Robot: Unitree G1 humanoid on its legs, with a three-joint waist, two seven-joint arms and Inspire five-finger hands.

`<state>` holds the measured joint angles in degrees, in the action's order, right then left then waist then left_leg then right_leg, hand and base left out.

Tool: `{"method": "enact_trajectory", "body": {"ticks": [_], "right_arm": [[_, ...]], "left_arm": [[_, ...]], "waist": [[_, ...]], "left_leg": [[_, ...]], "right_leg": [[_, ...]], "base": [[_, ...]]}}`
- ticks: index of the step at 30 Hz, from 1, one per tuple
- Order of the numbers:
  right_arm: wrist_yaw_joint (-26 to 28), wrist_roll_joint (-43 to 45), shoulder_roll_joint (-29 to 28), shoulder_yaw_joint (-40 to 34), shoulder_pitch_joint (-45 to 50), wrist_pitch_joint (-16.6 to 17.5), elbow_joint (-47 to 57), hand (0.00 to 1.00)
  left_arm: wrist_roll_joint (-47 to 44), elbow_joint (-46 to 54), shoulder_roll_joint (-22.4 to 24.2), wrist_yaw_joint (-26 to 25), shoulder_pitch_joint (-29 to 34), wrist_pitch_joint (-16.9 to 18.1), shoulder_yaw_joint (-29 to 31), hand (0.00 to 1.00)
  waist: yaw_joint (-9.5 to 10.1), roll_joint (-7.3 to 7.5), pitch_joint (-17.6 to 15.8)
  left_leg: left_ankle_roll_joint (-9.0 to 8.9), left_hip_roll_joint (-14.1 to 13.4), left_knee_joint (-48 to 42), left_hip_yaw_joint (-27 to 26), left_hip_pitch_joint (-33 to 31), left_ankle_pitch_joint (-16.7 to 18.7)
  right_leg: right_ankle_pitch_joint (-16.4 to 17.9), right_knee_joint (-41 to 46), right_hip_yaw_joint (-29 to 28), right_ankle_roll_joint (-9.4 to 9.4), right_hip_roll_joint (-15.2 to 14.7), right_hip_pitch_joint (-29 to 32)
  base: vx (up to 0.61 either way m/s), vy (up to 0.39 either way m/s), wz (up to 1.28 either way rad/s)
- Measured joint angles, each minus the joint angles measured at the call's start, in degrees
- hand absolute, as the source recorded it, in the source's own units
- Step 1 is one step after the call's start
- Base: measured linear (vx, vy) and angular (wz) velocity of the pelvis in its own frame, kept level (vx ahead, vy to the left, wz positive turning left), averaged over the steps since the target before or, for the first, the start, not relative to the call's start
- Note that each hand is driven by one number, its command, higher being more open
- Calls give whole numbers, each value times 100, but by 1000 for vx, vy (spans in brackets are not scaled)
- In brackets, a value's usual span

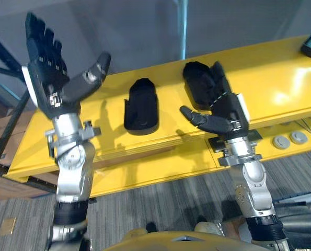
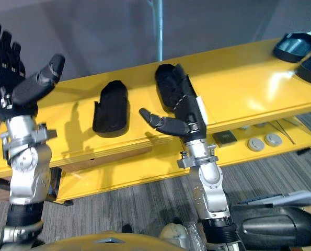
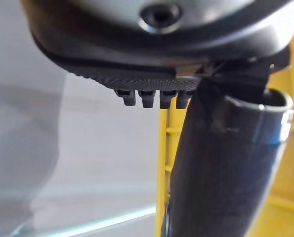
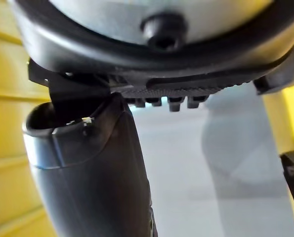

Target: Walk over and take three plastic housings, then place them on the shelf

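Two black plastic housings lie on the yellow shelf top (image 1: 270, 78). One housing (image 1: 141, 106) sits free in the middle, between my arms. The other housing (image 1: 196, 78) lies just right of it, partly covered by my right hand (image 1: 226, 107). That hand is open, its straight fingers reach over the housing's near end and its thumb sticks out toward the left. My left hand (image 1: 50, 63) is raised at the shelf's left end, open with fingers spread and nothing in it. Both wrist views show straight fingertips (image 3: 151, 98) and an extended thumb (image 4: 87, 173).
More dark housings (image 2: 295, 46) lie at the far right of the shelf top. The lower yellow shelf holds grey round discs (image 2: 265, 141) and a small square part (image 2: 224, 137). A grey wall stands behind the shelf, and a dark rack frame (image 1: 3, 78) is at the left.
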<state>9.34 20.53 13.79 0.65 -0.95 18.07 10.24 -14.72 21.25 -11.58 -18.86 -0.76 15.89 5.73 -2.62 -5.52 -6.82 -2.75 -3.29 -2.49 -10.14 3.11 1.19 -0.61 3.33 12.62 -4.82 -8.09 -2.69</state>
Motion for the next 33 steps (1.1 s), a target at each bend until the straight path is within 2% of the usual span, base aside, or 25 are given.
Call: {"method": "enact_trajectory", "body": {"ticks": [3, 4, 13, 17, 22, 26, 33], "right_arm": [[-183, -226, -7, -17, 21, 43, 117, 100], [-629, -449, -85, -460, 281, 142, 514, 100], [-548, -448, -85, -466, 488, 139, 510, 100], [-188, -474, -83, -449, 694, 123, 497, 100], [-23, -1278, -43, -295, 760, 124, 485, 100], [-274, -1344, 1, -125, 873, 125, 486, 100], [-1027, -1340, 3, -392, 861, 272, 492, 100]], "left_arm": [[-25, 186, 143, 262, 658, 26, 121, 100], [138, 858, 279, 1636, 1413, 921, 471, 100], [136, 705, 292, 1633, 1492, 921, 410, 100], [225, 341, 378, 1546, 1565, 909, 399, 100], [1006, -98, 397, 1241, 1803, 721, 350, 100], [1263, -159, 383, 1578, 2096, 604, 160, 100], [1231, -229, 232, 2055, 2177, 268, 54, 100]], "waist": [[101, 173, 93], [247, 428, 223], [236, 459, 199], [237, 464, 18], [234, 463, -250], [238, 457, -282], [239, 382, -324]], "left_leg": [[-7, -17, 93, 109, -79, -47], [2, 8, 179, 138, -61, -113], [2, 0, 23, 208, -155, -109], [-13, -17, -40, 183, -285, -72], [-26, -34, -135, 74, -493, -67], [17, -30, -236, 38, -559, 5], [39, -18, -330, 35, -642, 112]], "right_leg": [[-6, -156, 153, 5, 8, -34], [-38, -156, 239, -26, -21, -55], [-39, -137, 243, -22, -15, -35], [-12, -69, 177, 9, 5, 102], [-59, -50, 11, 10, 19, 387], [-84, -53, -27, -1, 18, 420], [-82, -62, -24, 1, 6, 463]], "base": [[-56, -24, 19], [-10, -3, 8], [-7, -2, 3], [-77, -9, -5], [-41, 4, -13], [42, 11, -4], [49, 9, 1]]}}
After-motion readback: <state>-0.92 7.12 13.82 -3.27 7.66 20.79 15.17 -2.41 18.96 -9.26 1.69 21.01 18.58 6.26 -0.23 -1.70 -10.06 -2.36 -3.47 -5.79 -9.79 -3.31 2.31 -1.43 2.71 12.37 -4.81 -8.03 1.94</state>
